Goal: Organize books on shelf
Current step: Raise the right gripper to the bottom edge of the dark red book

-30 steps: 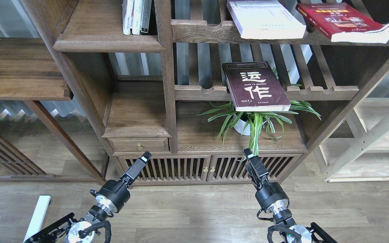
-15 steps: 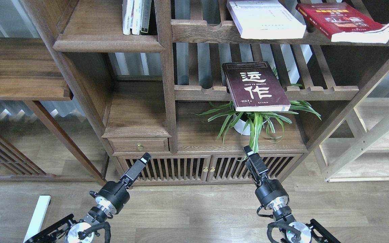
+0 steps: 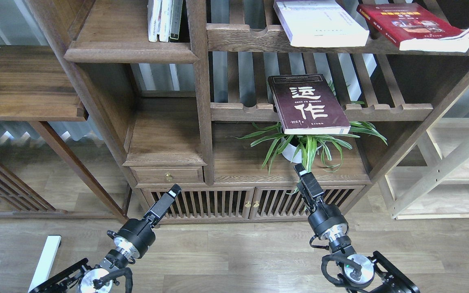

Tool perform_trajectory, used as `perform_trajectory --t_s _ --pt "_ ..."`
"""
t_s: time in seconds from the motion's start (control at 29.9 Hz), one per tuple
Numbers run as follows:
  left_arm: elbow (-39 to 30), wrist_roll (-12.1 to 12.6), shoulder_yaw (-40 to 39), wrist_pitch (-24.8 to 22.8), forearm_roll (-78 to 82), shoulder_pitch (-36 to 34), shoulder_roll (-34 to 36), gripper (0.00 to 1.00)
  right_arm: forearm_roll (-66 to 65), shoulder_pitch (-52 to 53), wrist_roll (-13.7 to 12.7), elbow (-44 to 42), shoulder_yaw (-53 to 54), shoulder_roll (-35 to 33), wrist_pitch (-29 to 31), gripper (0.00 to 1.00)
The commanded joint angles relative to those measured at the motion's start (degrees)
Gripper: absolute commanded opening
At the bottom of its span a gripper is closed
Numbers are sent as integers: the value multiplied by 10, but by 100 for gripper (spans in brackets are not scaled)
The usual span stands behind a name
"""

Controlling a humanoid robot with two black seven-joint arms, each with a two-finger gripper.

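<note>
I am looking down at the glossy maroon-brown book with big white characters (image 3: 307, 104), which is lying flat and jutting over the scalloped front rail of the slatted middle shelf (image 3: 381, 110), shading the strappy green plant in its white pot (image 3: 305, 148). Above, the thick white-lavender paperback (image 3: 320, 22) and the red book with a gold strip (image 3: 415, 26) are resting flat on the upper slatted shelf (image 3: 242, 38). The solid dark-walnut shelf with a rounded moulded edge (image 3: 130, 51) is sitting upper left, holding thin upright books (image 3: 164, 20). My left gripper (image 3: 172, 190) and right gripper (image 3: 301, 170) are hovering low before the slatted cabinet doors (image 3: 226, 203), holding nothing; each looks like one dark bar, so I cannot tell their finger spacing.
</note>
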Motion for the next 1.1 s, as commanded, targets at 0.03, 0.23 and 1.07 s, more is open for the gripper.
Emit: perform_trajectory --t_s 0.03,0.23,1.07 --pt "2 0 -1 0 1 -1 0 99 2 16 0 -1 -1 0 0 100" --pt "2 0 -1 0 1 -3 0 99 4 55 1 -17 2 0 0 100" --pt "1 -4 -2 0 -2 -1 30 99 13 162 0 -104 5 0 0 100"
